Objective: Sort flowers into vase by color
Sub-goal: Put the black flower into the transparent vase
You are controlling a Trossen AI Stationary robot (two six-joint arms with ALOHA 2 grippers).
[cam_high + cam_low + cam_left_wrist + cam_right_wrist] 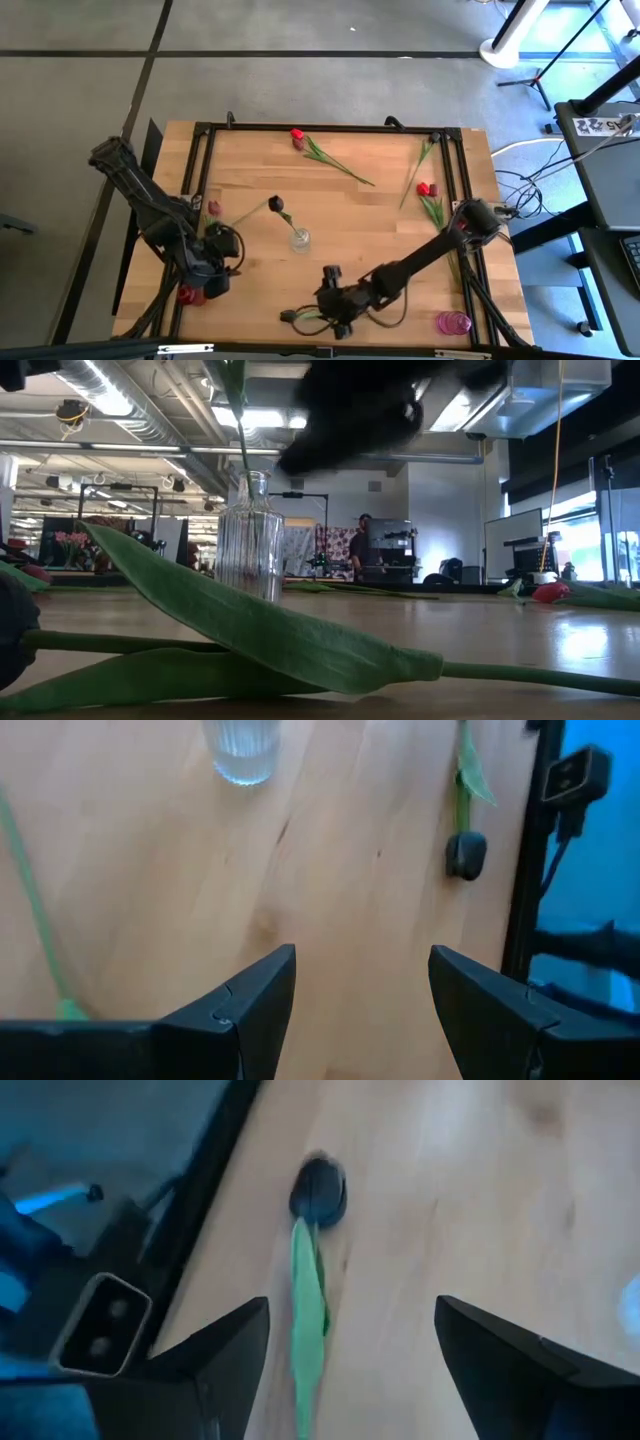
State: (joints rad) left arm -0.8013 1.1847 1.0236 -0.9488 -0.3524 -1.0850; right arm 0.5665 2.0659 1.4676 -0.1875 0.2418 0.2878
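Nearest the low camera, a broad green leaf (270, 625) blurs across the foreground, its flower head cut off. Behind it stands a clear ribbed vase (250, 545) holding one dark tulip (276, 204). Right gripper (322, 318), jaws spread and empty, hovers over a dark-headed tulip (318, 1190) at the front edge. Left gripper (222, 262), released, sits left. Red tulips (297, 134) lie far back
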